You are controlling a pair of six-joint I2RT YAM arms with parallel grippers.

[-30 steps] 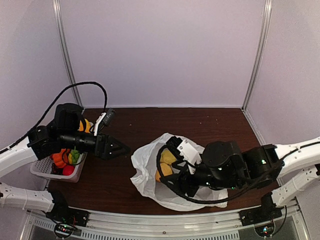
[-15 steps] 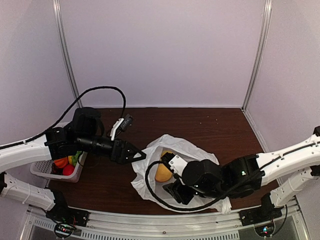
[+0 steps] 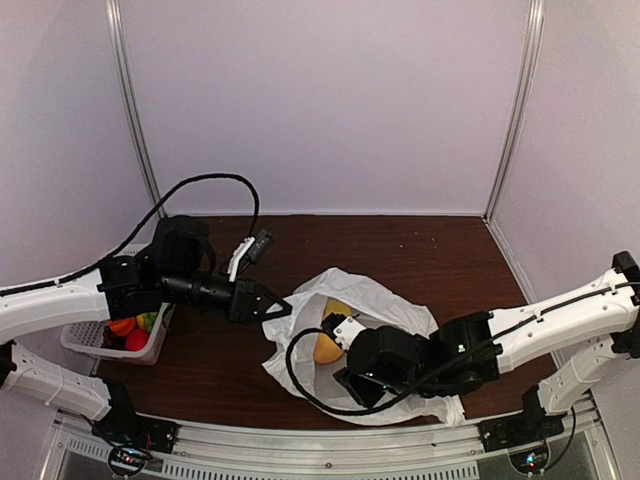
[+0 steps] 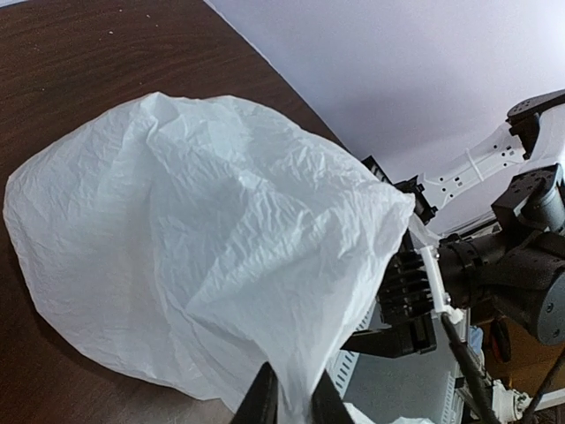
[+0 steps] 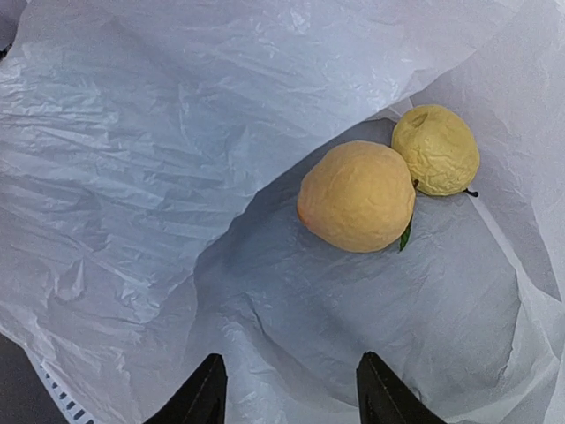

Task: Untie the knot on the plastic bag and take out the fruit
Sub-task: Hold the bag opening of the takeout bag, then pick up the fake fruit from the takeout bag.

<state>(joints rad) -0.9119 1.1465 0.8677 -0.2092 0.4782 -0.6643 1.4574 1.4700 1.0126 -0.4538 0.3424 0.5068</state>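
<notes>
Both arms outstretched; left end effector (image 4: pixel 293 402) pinches plastic bag (image 4: pixel 177 238), right end effector (image 5: pixel 291 393) spread above fruit (image 5: pixel 357 196).

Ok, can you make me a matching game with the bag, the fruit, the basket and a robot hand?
1. crinkly white plastic bag
2. round orange peach
3. white slatted plastic basket
4. right gripper

A. jaws open, holding nothing
B. far left of the top view
C. pinched by the left gripper
D. lying inside the bag

Pairs: 1-C, 2-D, 3-B, 4-A.
</notes>
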